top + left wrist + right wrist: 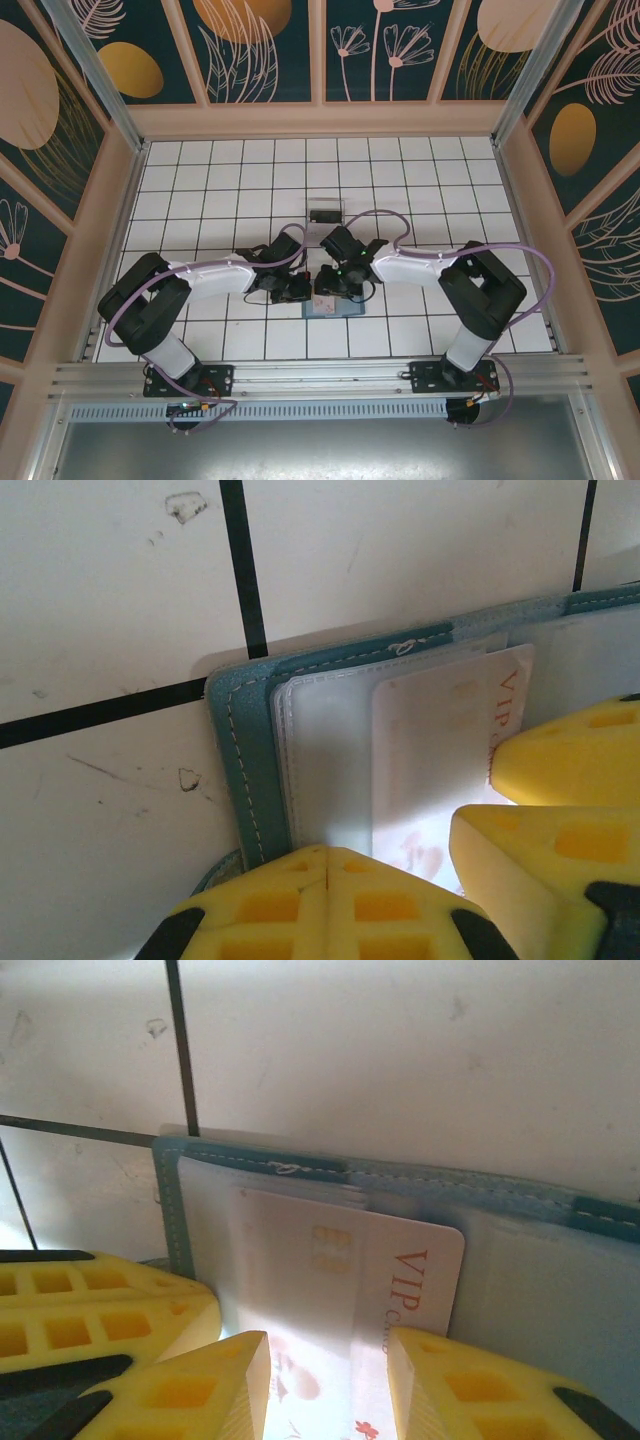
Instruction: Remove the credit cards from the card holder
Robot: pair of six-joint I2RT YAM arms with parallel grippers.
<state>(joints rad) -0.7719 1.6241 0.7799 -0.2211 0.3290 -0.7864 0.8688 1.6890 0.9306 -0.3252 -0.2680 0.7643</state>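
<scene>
I am holding my right claw spread, one finger on each side of the near end of the whitish card. The card is lying partly tucked under a clear sleeve of the open holder, which is resting flat on the bench between my two arms. My left claw is pressed together at the holder's left edge, just beside the right one. I cannot tell whether it is nipping the sleeve or only bearing down on it.

I am judging the card to be light, thin, stiff and slick, with the sleeve clinging to it. The holder is looking soft and light enough to be dragged along. So I am reckoning on pinching the card's free end across its flat faces and pulling straight along the sleeve, while the left claw is pinning the holder.
</scene>
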